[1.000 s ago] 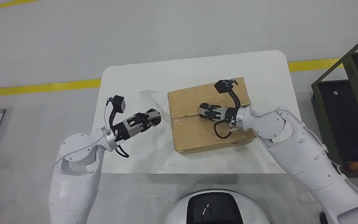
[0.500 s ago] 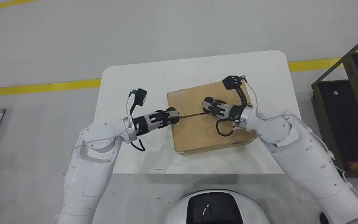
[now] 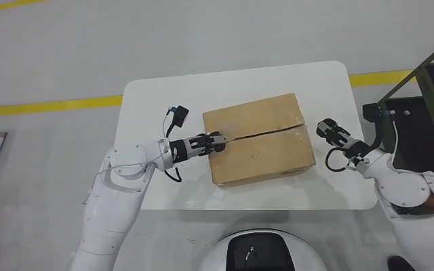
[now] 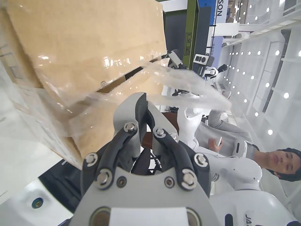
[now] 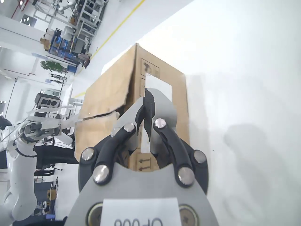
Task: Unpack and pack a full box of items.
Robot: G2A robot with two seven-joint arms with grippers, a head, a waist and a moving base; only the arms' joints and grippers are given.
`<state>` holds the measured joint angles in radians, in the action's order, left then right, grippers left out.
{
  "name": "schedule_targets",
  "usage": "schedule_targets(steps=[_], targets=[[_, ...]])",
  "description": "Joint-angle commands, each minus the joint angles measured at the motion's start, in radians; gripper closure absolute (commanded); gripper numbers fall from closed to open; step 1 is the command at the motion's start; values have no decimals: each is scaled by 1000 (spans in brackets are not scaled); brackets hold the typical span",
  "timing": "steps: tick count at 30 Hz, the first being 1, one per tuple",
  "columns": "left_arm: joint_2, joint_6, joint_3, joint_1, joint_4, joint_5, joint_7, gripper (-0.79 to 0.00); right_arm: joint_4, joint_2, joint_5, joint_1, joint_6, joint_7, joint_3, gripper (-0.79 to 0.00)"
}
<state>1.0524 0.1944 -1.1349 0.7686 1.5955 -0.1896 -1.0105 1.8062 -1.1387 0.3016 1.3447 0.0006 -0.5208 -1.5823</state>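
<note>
Brown box [image 3: 261, 146], seam gaping, tape [image 4: 188, 82] seemingly lifted

I see the box [image 3: 258, 139] sitting right of centre on the table [image 3: 163, 101]. My left gripper [image 3: 221, 141] is at the box's left end, at the seam, with the tape [image 4: 188, 83] between its fingers. My right gripper [image 3: 323, 127] sits just off the box's right end, near the table's right edge.

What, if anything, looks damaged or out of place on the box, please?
The clear tape is lifted off the top seam of the box and trails as a crumpled, loose strip from the shut left gripper. The seam gapes slightly, with a ragged cardboard edge.
</note>
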Motion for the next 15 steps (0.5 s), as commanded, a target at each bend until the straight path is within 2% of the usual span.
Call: schedule_targets(steps=[1,8,11,15], targets=[[2,0,13,-8,-3,4,3,-3,-11,-1,-2,-4,-13,-16,21,0],[9,-1,53,-48,-15,56,21,-28,-67,-6,-14,-53,-52,-37,94,0],[9,5,59,-57,-20,86,29,-132,-68,-7,-23,-56,-66,-45,110,0],[8,8,57,-58,-19,94,32,-345,-74,-7,-24,-61,-73,-55,121,0]])
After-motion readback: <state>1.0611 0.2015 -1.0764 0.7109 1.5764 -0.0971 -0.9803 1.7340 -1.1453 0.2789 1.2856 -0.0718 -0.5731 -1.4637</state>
